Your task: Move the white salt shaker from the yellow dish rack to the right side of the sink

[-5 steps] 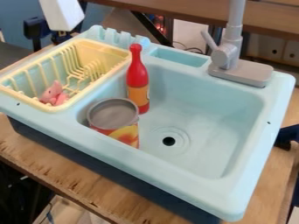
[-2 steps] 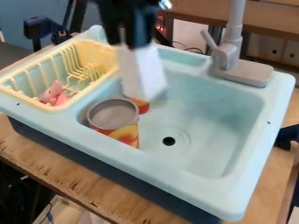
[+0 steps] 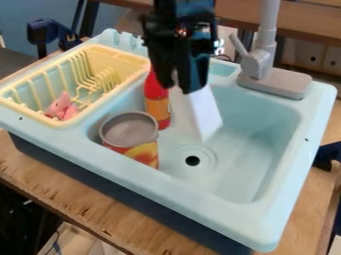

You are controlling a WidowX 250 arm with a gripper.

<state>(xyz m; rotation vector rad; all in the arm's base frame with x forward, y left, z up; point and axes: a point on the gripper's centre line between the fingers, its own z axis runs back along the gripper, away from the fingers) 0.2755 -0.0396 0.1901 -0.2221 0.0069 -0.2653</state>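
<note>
Over the back of the light-blue sink (image 3: 256, 144) hangs the black gripper (image 3: 183, 84), shut on a white block (image 3: 201, 113). The block slants down into the basin, its lower end above and behind the drain. Just left of it stands a red bottle (image 3: 156, 102) with an orange label, its top partly behind the gripper. A metal can (image 3: 130, 133) with a red and yellow label stands in front of the bottle. A pink toy (image 3: 61, 107) lies in the yellow dish rack (image 3: 90, 115).
A grey faucet (image 3: 271, 79) rises from the sink's back right rim. The wooden table (image 3: 86, 209) extends in front of the sink. A dark blue clamp (image 3: 327, 155) is at the right edge, another (image 3: 43, 31) at the back left.
The gripper has come in from the upper left and moved right across the sink, carrying the white block past the red bottle. The can and pink toy have not moved.
</note>
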